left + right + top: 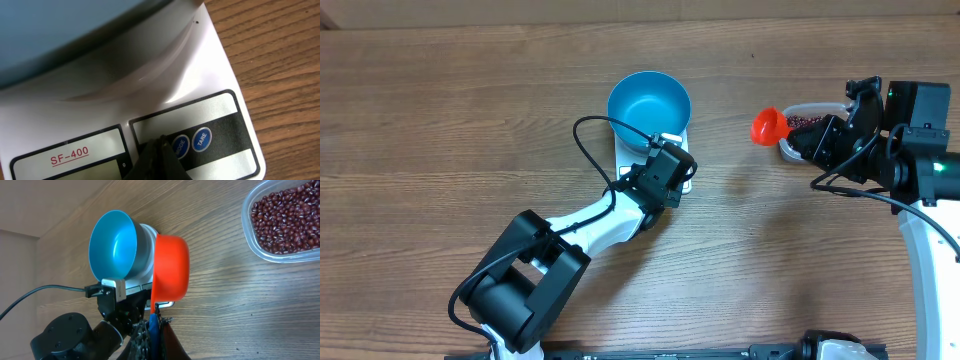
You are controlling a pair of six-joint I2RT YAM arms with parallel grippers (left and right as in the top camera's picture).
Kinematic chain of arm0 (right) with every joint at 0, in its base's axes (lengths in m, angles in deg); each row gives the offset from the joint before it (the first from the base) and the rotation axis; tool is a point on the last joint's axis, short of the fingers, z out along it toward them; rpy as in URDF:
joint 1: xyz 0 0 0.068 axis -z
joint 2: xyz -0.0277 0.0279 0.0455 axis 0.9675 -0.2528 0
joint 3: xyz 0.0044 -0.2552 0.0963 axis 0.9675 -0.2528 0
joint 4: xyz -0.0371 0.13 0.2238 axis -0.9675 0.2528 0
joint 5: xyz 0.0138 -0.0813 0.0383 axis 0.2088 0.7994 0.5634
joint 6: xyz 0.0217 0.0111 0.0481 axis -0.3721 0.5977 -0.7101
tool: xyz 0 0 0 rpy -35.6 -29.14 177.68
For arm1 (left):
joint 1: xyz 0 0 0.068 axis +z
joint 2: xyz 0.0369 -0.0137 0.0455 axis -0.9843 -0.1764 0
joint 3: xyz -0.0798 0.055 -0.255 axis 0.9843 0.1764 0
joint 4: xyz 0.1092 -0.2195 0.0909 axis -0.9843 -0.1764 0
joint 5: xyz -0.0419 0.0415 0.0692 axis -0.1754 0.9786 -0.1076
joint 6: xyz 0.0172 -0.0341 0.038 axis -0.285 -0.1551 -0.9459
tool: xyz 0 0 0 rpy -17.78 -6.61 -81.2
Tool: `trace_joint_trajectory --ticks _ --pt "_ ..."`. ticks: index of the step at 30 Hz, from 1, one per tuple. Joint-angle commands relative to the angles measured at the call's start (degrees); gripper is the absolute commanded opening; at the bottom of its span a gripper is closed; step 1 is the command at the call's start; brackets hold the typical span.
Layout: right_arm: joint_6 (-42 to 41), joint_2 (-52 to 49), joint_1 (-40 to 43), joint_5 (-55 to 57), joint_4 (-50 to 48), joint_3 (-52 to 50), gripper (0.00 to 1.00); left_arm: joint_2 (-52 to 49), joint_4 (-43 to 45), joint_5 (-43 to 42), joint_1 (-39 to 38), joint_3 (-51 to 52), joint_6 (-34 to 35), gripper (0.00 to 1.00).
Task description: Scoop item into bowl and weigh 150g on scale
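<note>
while left gripper [160, 146], closed empty, sits at the scale's [202, 75] button edge, right gripper [154, 319] clamps the scoop [171, 270].

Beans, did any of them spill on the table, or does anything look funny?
Nothing stands out. The beans all lie inside the clear tub, with none seen on the table. The blue bowl sits upright and empty on the scale, and the right gripper holds the orange scoop.
</note>
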Motion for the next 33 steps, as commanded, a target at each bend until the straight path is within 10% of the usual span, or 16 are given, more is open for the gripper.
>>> trace_joint_trajectory --ticks 1,33 --pt "0.5 1.4 0.3 0.2 -0.3 1.3 0.04 -1.2 0.3 1.2 0.0 0.1 0.4 0.04" --pt "0.5 1.4 0.3 0.2 0.5 1.3 0.04 4.5 -2.6 1.1 -0.2 -2.6 -1.4 0.04"
